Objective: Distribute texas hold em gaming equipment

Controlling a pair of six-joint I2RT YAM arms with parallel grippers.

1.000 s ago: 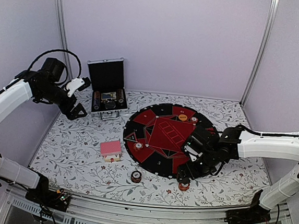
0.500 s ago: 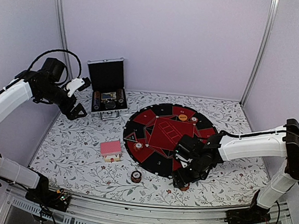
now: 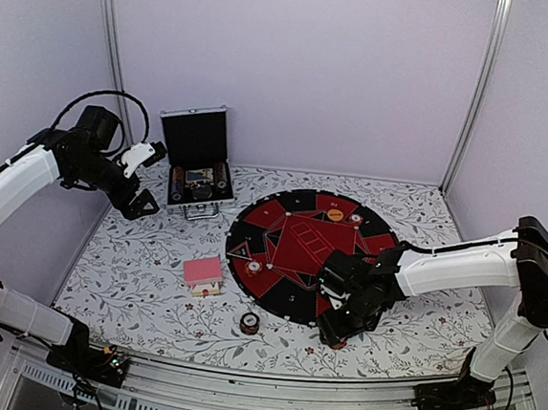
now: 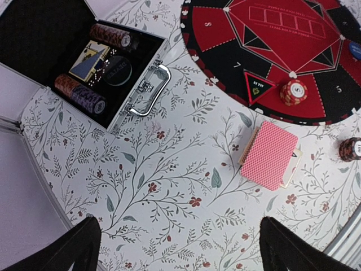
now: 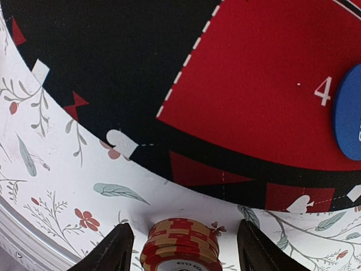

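Centred between the fingers of the part-open, empty right hand [image 5: 183, 227]: short stack of red-and-orange striped poker chips [image 5: 180, 248], gaps either side

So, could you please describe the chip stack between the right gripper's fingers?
The chip stack is a short pile of red chips with pale orange edge stripes, plastic-looking, its top face white with small print. It stands on the floral tablecloth just off the round mat, between the open fingers of the right gripper, a small gap on each side, nothing gripping it.
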